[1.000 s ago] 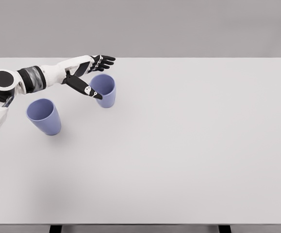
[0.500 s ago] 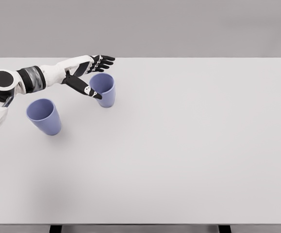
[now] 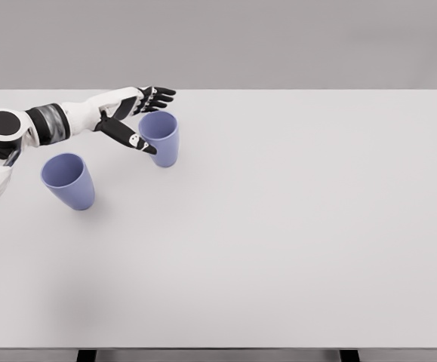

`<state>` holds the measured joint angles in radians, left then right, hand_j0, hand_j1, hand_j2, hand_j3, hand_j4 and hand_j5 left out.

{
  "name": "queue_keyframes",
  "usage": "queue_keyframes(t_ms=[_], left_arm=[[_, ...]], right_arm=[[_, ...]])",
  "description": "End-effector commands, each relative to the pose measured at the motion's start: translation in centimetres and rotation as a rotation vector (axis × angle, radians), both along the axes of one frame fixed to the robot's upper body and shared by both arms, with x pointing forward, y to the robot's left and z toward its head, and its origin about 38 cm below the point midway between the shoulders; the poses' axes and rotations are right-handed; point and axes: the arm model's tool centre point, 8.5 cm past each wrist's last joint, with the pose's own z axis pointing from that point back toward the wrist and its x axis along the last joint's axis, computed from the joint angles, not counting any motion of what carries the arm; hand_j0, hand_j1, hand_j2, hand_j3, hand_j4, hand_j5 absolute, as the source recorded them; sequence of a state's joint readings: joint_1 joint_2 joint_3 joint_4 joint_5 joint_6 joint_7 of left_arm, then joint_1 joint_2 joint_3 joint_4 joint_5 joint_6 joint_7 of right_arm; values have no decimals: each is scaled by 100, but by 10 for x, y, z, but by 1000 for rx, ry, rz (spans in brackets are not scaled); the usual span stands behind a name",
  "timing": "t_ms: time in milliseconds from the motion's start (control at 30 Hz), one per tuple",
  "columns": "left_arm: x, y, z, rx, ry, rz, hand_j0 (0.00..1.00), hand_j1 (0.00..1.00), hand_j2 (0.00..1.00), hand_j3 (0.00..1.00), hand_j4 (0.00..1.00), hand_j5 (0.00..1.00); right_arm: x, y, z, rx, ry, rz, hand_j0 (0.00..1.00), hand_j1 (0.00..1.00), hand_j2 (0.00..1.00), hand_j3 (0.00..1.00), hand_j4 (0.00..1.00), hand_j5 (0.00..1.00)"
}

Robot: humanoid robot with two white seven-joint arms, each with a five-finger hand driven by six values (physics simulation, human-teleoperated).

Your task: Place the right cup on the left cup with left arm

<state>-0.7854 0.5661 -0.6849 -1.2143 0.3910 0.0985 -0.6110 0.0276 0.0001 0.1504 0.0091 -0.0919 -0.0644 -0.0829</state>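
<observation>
Right cup [image 3: 160, 138] sits between the left hand's [image 3: 133, 115] wide-spread thumb and fingers, maybe touching; left cup [image 3: 69, 179] nearer the elbow.

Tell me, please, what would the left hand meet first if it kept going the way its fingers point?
Probably the right-hand blue plastic cup: the open left hand brackets its rim, thumb in front, fingers behind. Depth is unclear, so the fingers might pass behind it over the white table.

Left arm [image 3: 67, 117]: white shell, grey metallic band near elbow, black round joint cap with white ring. Left hand [image 3: 136, 113]: white back, black fingers, white marks on thumb.
</observation>
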Motion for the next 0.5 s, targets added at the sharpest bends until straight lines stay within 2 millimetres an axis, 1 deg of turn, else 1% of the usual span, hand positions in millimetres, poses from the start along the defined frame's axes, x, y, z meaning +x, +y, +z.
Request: queue_keyframes(t_ms=[0,167,200,467], left_arm=[[1,1,-3,-6,9,7,100,100,100,100,100,100],[2,0,-5,-4,12,12,100,100,100,100,100,100],[4,1,-10,-4,24,20,100,100,100,100,100,100],[5,5,-12,-2,32,33,100,100,100,100,100,100]], right_arm=[[0,0,0,0,0,0,100,100,100,100,100,100],[0,0,0,0,0,0,100,100,100,100,100,100],[0,0,0,0,0,0,100,100,100,100,100,100],[0,0,0,0,0,0,100,100,100,100,100,100]])
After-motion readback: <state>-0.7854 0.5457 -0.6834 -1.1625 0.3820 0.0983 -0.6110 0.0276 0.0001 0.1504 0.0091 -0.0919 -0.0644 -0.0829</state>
